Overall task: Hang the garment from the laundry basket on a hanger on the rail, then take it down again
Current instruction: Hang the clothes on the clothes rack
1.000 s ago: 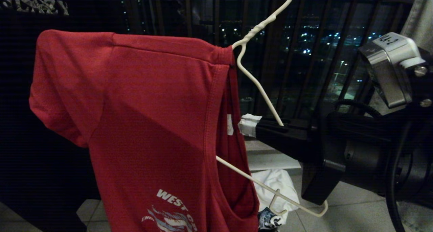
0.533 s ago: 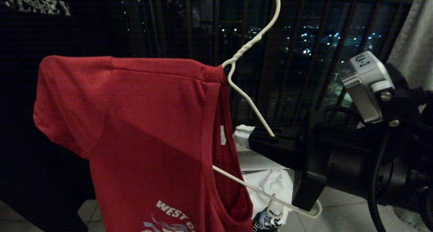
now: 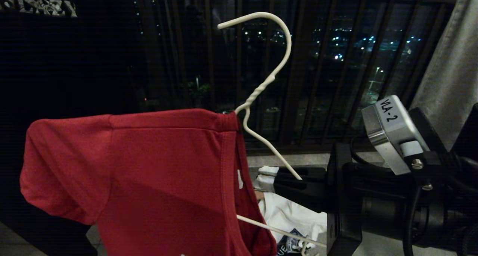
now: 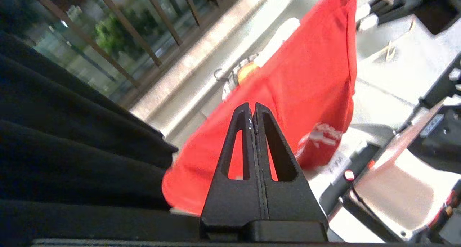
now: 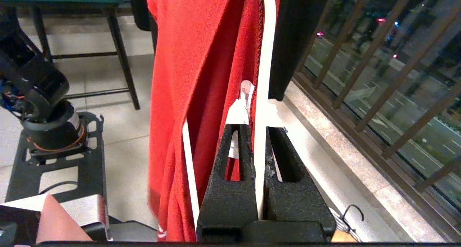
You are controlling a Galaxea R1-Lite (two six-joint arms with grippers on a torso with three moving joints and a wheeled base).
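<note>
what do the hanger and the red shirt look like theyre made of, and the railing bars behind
Hanger: thin wire with a matte white coating, probably metal, going by its twisted neck. Red shirt: soft knit fabric, likely cotton jersey, draping in folds with stitched seams. Railing bars: dark brown and rigid, painted metal or wood; the look leaves it open. The right pincer clamping the hanger looks like rough matte black plastic.

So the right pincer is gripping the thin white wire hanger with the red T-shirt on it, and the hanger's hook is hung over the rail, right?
Not quite. The right pincer is shut on the thin white wire hanger, and the red T-shirt hangs from it, but the hook is on nothing: the head view shows it free in the air before the dark window railing bars.
</note>
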